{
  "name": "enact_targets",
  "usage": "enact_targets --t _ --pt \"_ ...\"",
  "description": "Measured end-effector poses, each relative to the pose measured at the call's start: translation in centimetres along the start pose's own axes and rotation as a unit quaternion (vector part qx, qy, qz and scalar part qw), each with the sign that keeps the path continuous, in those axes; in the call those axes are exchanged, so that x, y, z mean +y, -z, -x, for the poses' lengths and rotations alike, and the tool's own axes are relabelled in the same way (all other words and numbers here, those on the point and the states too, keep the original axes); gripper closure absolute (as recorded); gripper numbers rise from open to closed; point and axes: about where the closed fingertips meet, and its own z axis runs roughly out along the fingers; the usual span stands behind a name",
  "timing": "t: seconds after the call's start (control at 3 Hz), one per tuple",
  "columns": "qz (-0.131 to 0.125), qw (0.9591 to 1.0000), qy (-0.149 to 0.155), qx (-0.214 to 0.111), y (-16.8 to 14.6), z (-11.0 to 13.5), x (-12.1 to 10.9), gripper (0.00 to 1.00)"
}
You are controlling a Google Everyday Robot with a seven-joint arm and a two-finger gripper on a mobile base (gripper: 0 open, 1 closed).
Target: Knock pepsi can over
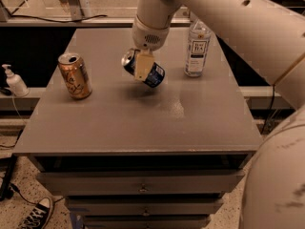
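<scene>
The pepsi can [151,72], dark blue with a silver top, is tilted far over with its top pointing up and to the left, just above the grey table [143,113] near its middle back. My gripper [143,67] hangs from the white arm and is shut on the can, one tan finger [143,66] lying across its front. The can's shadow falls on the table right beneath it.
An orange-gold can [75,75] stands upright at the table's left side. A clear plastic bottle [197,49] stands upright at the back right. A white pump bottle [15,80] sits off the table to the left. Drawers front the table below.
</scene>
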Motion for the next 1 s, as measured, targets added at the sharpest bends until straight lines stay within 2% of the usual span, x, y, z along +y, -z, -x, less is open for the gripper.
enact_targets --t 0.33,0.67,1.0 --pt "0.015 0.9987 0.029 0.039 -1.1 0.1 0.6 1.0" --pt "0.019 0.9957 0.056 0.072 -2.4 0.9 0.8 0.82" --pt "0.019 0.9934 0.073 0.086 -3.4 1.9 0.6 0.59"
